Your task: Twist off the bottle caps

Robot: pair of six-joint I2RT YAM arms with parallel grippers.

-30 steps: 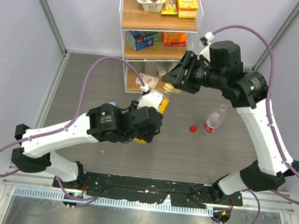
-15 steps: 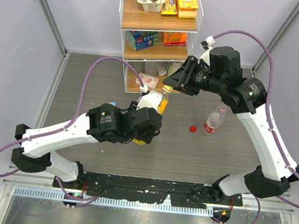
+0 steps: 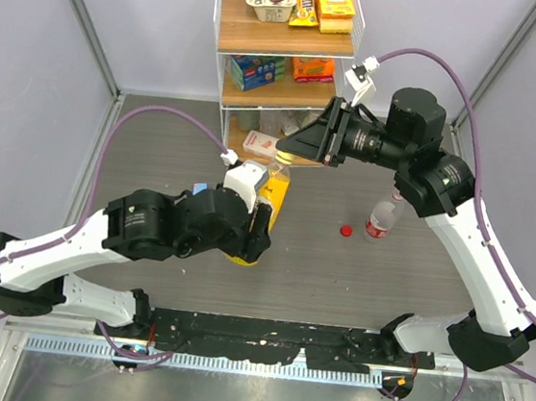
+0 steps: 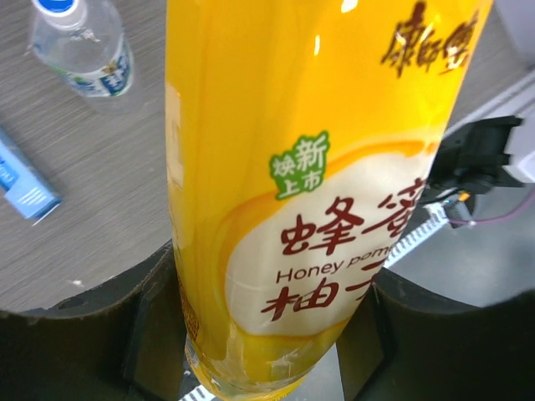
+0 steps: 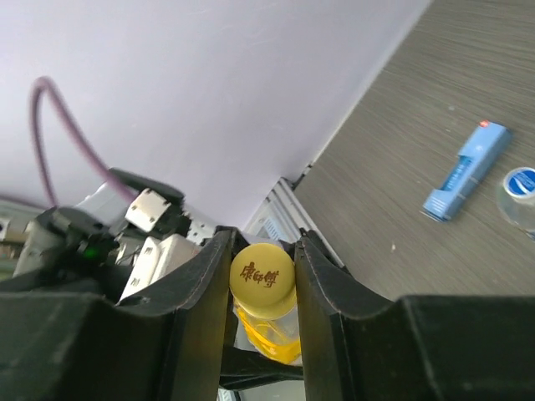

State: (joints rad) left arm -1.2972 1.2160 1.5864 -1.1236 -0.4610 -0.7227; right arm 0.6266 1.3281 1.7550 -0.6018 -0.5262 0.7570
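My left gripper (image 3: 253, 226) is shut on the body of the yellow-orange juice bottle (image 4: 309, 167) and holds it tilted above the table. My right gripper (image 5: 262, 271) is shut on the bottle's yellow cap (image 5: 262, 276), which sits on the neck; in the top view this gripper (image 3: 291, 155) is at the bottle's top. The clear bottle with the red label (image 3: 383, 214) stands to the right with no cap on, and a red cap (image 3: 345, 231) lies beside it. The short water bottle with the blue cap (image 4: 79, 46) stands on the table behind the left arm.
A wire shelf rack (image 3: 284, 43) with snack boxes stands at the back centre. A blue packet (image 5: 466, 171) lies on the table near the water bottle. Walls close in the left, right and back sides.
Both grippers have risen a little with the juice bottle between them. The left elbow has moved out toward the left and the bottle leans more. The right gripper has followed, still on the cap.
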